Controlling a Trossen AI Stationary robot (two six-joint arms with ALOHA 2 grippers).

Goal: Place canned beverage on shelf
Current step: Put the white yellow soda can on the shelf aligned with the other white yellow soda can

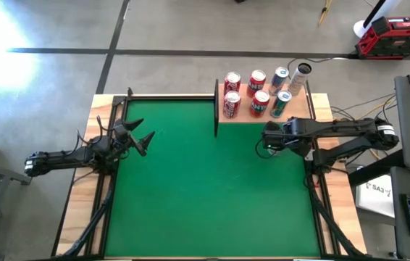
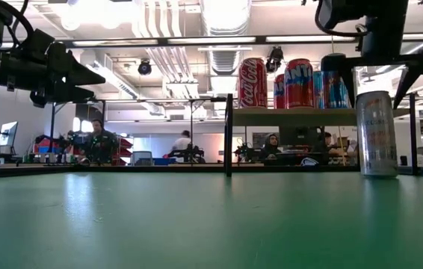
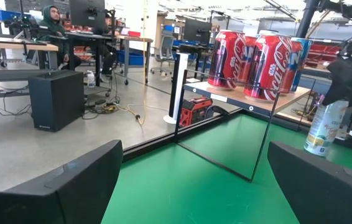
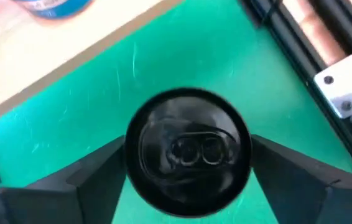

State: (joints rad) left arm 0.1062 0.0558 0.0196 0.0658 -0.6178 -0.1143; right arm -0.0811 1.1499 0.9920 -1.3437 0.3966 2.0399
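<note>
A silver can (image 2: 377, 134) stands upright on its base on the green table, near the right end of the shelf (image 1: 299, 112). The right wrist view shows its dark top (image 4: 188, 162). My right gripper (image 2: 380, 63) hangs just above the can, pointing down and open. In the right wrist view (image 4: 188, 149) its fingers stand on either side of the can's top. The low view shows a gap between gripper and can. The tan shelf board (image 2: 294, 112) carries several red and blue cans (image 1: 257, 93). My left gripper (image 1: 147, 139) is open and empty at the table's left.
The shelf's dark frame post (image 2: 229, 134) stands at its left end on the table's far side. Another silver can (image 1: 301, 75) is at the shelf's far right corner. Bare green table (image 1: 205, 196) lies between the arms and toward the near edge. People sit at desks in the room beyond.
</note>
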